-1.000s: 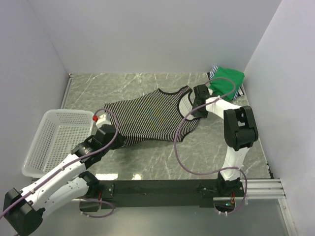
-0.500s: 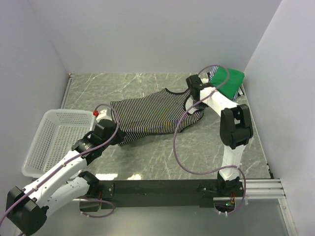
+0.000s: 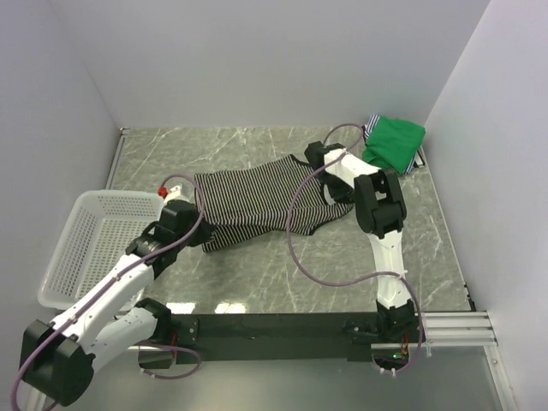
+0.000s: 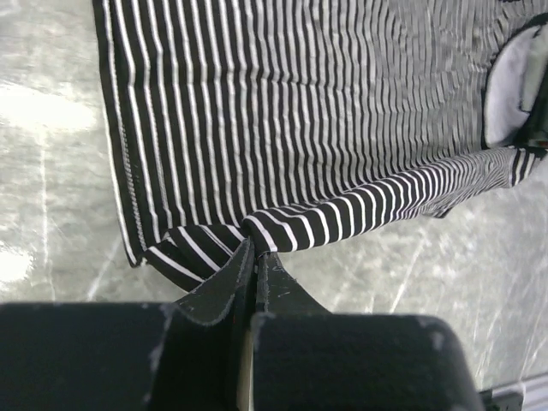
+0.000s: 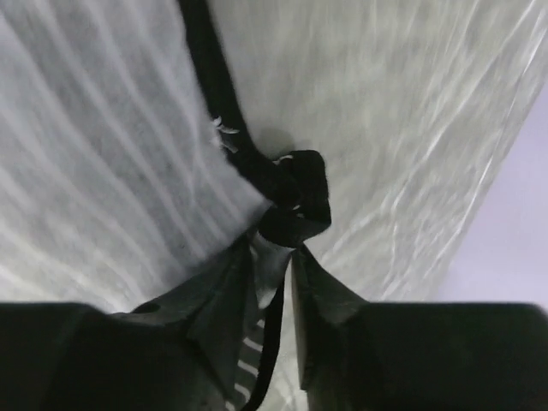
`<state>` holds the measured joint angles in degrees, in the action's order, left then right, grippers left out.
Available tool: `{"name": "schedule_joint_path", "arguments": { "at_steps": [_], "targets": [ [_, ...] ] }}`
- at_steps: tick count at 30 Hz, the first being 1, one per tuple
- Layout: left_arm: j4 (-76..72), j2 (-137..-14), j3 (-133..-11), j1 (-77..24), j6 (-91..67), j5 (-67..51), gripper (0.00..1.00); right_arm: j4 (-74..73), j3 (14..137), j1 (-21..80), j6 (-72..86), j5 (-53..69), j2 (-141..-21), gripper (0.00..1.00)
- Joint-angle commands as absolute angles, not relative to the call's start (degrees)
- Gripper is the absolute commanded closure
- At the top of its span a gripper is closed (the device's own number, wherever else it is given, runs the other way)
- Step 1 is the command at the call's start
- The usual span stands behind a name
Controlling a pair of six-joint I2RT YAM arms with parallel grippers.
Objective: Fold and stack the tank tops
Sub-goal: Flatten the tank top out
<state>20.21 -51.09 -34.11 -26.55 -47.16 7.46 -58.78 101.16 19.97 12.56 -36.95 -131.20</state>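
The striped tank top (image 3: 253, 197) lies spread across the middle of the marble table, folding along its length. My left gripper (image 3: 195, 229) is shut on its near hem corner; in the left wrist view the jaws (image 4: 254, 248) pinch a rolled fold of striped cloth (image 4: 342, 128). My right gripper (image 3: 313, 158) is partly open around the dark-edged strap at the top's far right; the right wrist view shows the strap (image 5: 291, 193) bunched between the jaws (image 5: 272, 244). The green tank top (image 3: 392, 139) lies folded in the far right corner.
A white mesh basket (image 3: 94, 244) stands at the left edge of the table beside my left arm. Purple cables loop over both arms and across the cloth. Walls close in the table at back, left and right.
Both grippers have moved only slightly with the striped top held. Its near edge has been drawn over toward the far side, and the right gripper is still near the green top.
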Motion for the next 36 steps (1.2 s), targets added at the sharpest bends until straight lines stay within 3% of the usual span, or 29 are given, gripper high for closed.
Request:
{"name": "schedule_joint_path", "arguments": {
  "at_steps": [1,3,6,10,14,19,24,29,32,36],
  "targets": [
    [16.44,-54.04,-37.09,-23.30,-45.70,3.70,0.99,-61.43,108.97,20.39,11.69,-37.71,-135.16,0.63],
    [15.91,-56.50,-37.97,-21.98,-45.97,2.90,0.99,-60.91,111.09,20.13,10.81,-37.35,-135.61,0.50],
    [15.12,-60.10,-38.58,-20.83,-47.28,2.72,0.99,-58.98,110.83,18.55,11.42,-34.38,-133.00,0.42],
    [13.89,-64.85,-37.88,-16.72,-50.35,2.81,0.99,-51.35,104.17,16.53,13.62,-28.75,-123.80,0.41],
    [11.61,-70.12,-37.62,-12.75,-52.82,0.53,0.99,-36.96,88.82,14.51,18.62,-22.60,-110.42,0.42],
    [7.14,-69.62,-36.22,-12.57,-52.21,-7.87,0.99,-27.88,77.62,15.64,22.67,-7.43,-97.57,0.47],
    [10.80,-64.09,-36.74,-23.01,-50.89,-4.41,0.99,-20.49,65.50,24.33,27.68,-7.29,-88.88,0.47],
    [13.52,-56.01,-28.32,-37.42,-57.54,-0.18,0.99,-12.07,50.76,27.42,32.95,-4.06,-80.88,0.47],
    [14.32,-50.92,-21.99,-39.55,-60.46,2.63,0.99,-8.90,43.44,27.95,35.68,-5.27,-78.50,0.47],
    [17.65,-47.64,-22.85,-39.46,-60.30,6.49,0.99,-2.91,37.36,29.53,39.63,-2.55,-79.18,0.49]
  ]
}}
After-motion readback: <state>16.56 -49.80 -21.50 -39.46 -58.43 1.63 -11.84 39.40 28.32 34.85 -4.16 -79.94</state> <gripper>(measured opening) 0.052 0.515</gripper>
